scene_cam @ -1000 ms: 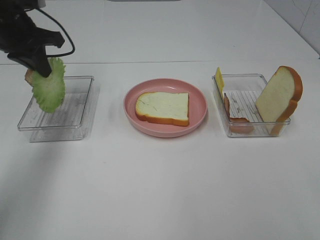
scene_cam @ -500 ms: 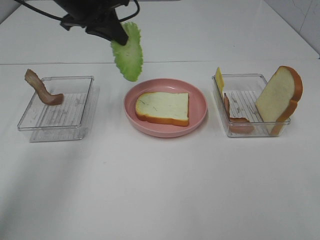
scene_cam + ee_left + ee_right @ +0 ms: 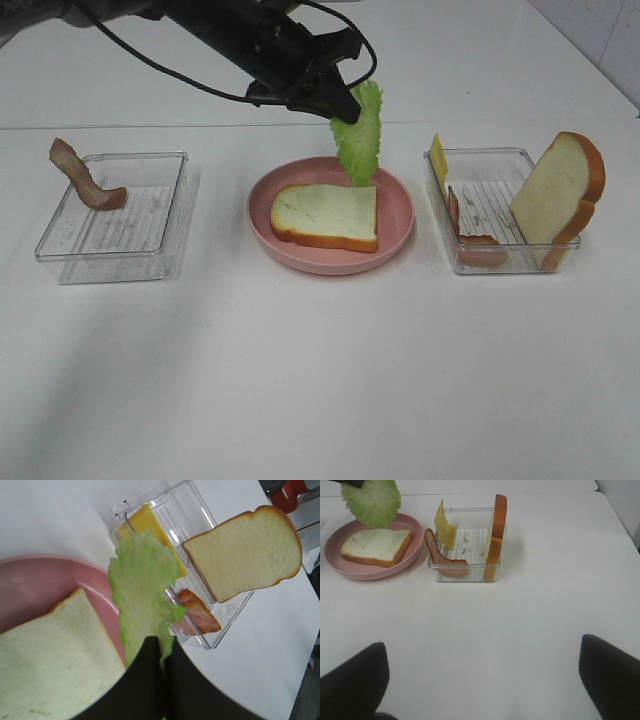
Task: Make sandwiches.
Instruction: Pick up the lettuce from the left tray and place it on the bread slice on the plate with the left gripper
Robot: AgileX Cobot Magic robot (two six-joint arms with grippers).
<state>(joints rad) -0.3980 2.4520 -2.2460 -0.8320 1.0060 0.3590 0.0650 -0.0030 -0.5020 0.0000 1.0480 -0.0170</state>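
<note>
Lettuce (image 3: 360,140) hangs upper-middle, pinched at its edge by our left gripper (image 3: 348,105) so it'll drape onto the bread slice (image 3: 325,213); right gripper (image 3: 481,642) gapes empty.

**A:** What does everything stand on?

**B:** A plain white tabletop (image 3: 320,380), matte, which fills almost the whole high view.

**A:** Any marks on it?

**B:** One thin straight seam (image 3: 200,126) crosses it from side to side, towards the far edge.

**A:** And past the tabletop?

**B:** At the far right corner there is a pale tiled surface (image 3: 618,45) with grey joints. I cannot tell whether it is wall or floor. In the left wrist view a red object (image 3: 285,492) shows beyond the tabletop's edge, too cut off to name.

**A:** The light?

**B:** Soft and even. Shadows are faint, with a broad grey shadow (image 3: 40,400) lying over the near left corner.
</note>
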